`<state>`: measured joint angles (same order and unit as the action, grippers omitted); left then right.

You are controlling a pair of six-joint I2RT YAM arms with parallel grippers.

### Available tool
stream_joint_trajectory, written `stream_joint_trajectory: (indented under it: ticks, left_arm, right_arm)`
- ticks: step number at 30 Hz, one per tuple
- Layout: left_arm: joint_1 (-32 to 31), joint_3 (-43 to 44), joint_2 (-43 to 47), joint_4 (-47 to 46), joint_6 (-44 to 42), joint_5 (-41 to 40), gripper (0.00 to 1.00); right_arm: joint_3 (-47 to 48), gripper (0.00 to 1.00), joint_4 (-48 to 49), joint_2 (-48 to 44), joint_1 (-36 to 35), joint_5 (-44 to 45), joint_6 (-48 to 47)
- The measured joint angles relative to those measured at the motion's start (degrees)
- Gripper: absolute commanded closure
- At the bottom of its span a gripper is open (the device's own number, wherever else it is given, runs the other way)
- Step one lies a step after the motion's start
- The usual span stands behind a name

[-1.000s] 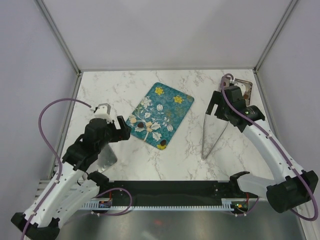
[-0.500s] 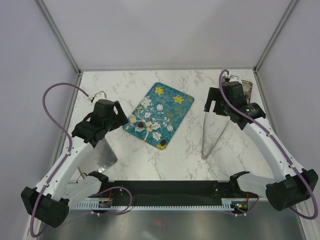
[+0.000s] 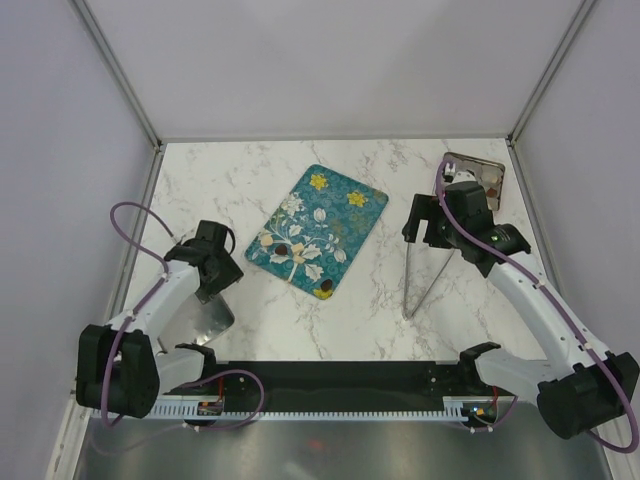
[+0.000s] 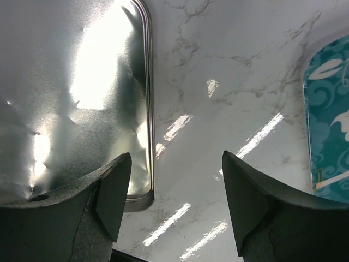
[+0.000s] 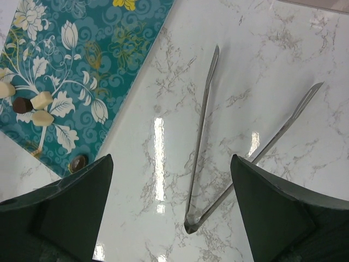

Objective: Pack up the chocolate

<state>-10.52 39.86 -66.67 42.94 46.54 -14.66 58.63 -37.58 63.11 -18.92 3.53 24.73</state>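
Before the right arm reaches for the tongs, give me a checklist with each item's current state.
1. Right gripper open and empty: ok.
2. Tongs lying free on the marble, arms spread: ok.
3. Chocolates on the teal floral tray: ok.
4. Left gripper open, clear of the tray: ok.
5. Metal tin empty and ready: cannot tell, partly hidden.

The teal tray (image 5: 117, 52) bears yellow-white flowers (image 5: 71, 35); chocolates (image 5: 41, 100) look brown, tan.
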Motion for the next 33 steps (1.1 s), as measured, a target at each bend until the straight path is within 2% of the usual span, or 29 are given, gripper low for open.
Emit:
stream_joint_trajectory:
  ticks: [8,13,21,25,27,31,33]
  left_arm:
    - [0.96,-2.45,-4.04,-3.39,1.55,0.17,0.26]
    - [1.95,-5.46,-4.66,-8.13,2.1,2.01,0.33]
    - [2.78,-5.31,-5.99,-8.83,2.05,2.58,0.38]
    - [3.06,-5.09,-6.36,-8.79,1.97,2.51,0.51]
    - [3.15,-5.09,-6.36,-8.83,1.97,2.47,0.53]
    - [3.23,-4.98,-6.88,-9.03,1.57,2.56,0.73]
    - [3.32,-4.72,-7.48,-9.16,1.29,2.75,0.77]
  right_arm:
    - [-0.83,0.04,0.79,-0.83,0.0,-0.98,0.02]
    - [-1.25,0.03,1.07,-0.9,0.02,-0.98,-0.09]
    - [-1.99,0.04,1.18,-0.9,0.0,-1.18,-0.09]
    - [-1.99,0.03,1.22,-0.81,0.0,-1.18,-0.09]
    - [-1.99,0.03,1.27,-0.68,0.02,-1.2,-0.09]
    - [-2.03,0.03,1.68,-0.26,0.0,-1.42,-0.07]
    - [-2.03,0.03,1.73,-0.26,0.0,-1.62,-0.09]
